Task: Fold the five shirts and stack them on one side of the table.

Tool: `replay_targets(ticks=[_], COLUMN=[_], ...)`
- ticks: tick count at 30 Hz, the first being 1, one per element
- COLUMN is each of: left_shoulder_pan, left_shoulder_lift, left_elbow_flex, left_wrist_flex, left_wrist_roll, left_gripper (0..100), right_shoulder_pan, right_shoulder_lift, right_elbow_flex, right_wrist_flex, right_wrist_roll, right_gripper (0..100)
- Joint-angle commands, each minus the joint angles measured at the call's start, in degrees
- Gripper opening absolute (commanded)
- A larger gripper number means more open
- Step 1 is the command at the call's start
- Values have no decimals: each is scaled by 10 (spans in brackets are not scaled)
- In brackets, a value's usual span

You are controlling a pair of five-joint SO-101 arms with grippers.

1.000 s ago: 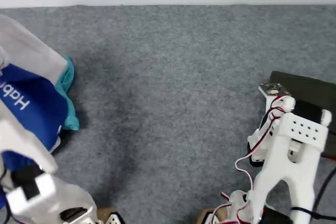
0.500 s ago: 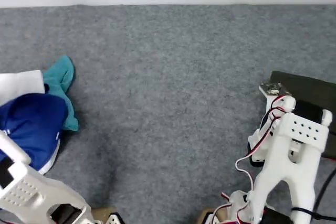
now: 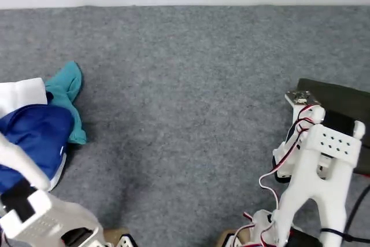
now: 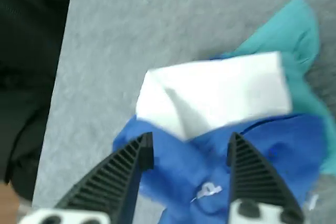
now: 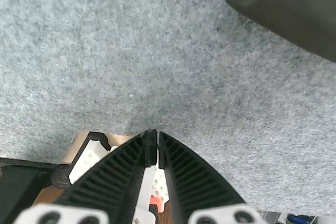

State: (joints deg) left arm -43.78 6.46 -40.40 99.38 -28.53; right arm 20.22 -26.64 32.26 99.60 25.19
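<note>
Blue shirt (image 4: 268,142), small white mark (image 4: 207,190) unreadable, left hand (image 4: 190,144) spread above it

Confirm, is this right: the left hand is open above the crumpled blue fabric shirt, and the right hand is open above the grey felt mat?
Not fully: the right hand is shut above the grey felt mat, as the right wrist view shows. The rest is correct.

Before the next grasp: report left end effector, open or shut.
Open: the left end effector has its fingers apart over the blue shirt.
</note>
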Motion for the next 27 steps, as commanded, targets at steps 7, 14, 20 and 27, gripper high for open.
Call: replay_targets(ticks=[7, 14, 20, 27], left_shoulder_pan=[112, 119, 115, 119], left_shoulder_lift=[85, 217, 331, 353], left_elbow_flex=[1, -51, -124, -161], left_wrist_flex=[1, 1, 7, 11], left_wrist_roll=[37, 35, 38, 34], left_gripper=[232, 232, 216, 12], right_shoulder_pan=[-7, -5, -3, -3], right_shoulder_lift=[-14, -14, -15, -17], right_elbow_flex=[0, 0, 1, 1], right_wrist_flex=[-6, -4, 1, 14], right_wrist_roll=[-4, -4, -4, -4], right_gripper=[11, 11, 9, 10])
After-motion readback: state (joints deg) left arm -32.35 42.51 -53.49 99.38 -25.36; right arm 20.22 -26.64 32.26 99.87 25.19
